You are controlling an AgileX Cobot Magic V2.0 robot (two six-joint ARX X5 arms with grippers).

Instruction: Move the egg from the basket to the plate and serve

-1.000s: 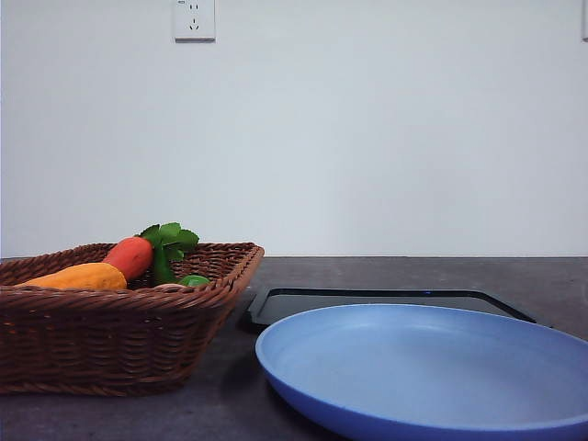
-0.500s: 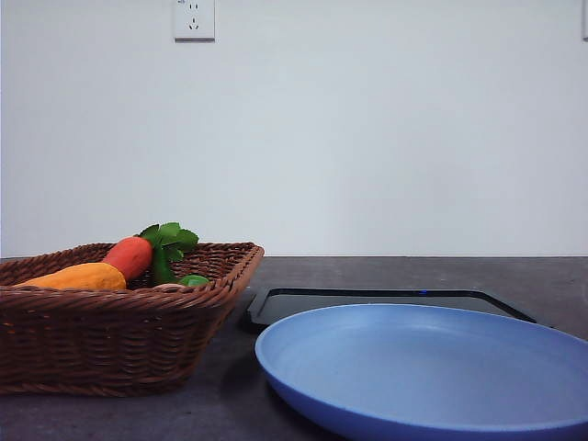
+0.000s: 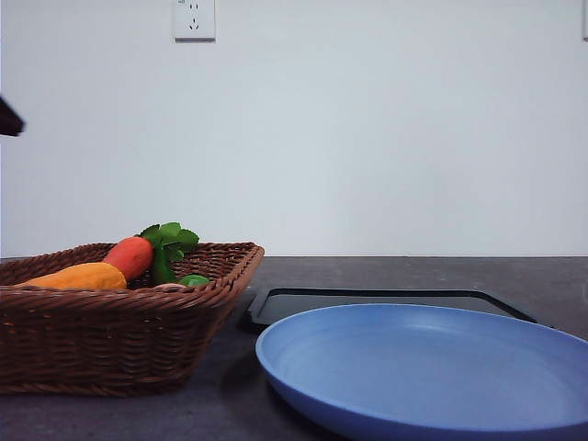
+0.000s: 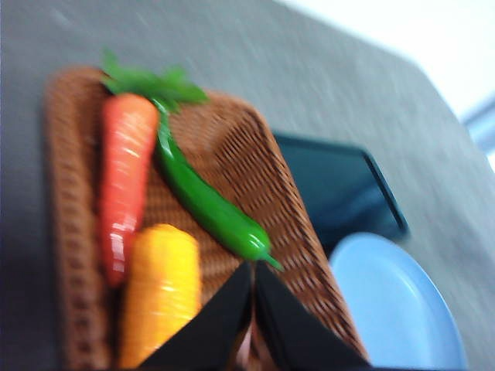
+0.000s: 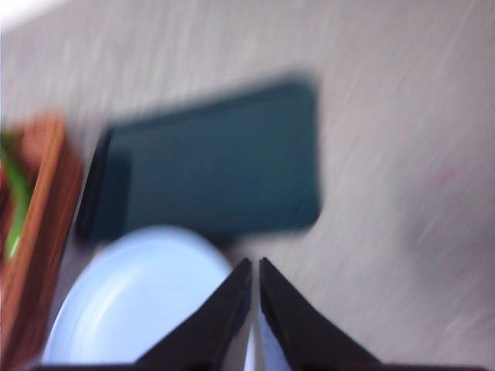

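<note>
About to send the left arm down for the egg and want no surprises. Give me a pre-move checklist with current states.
1. Left gripper over the basket: ok, though the fingers look shut and must open first.
2. Egg located: cannot tell; just a pinkish bit showing between the fingers.
3. Clutter in basket: not ok; carrot, green pepper and orange piece crowd it.
4. Plate bare: ok.
5. Right gripper away from the basket, over the plate edge: ok.
6. Wrist images sharp: not ok, both blurred.
</note>
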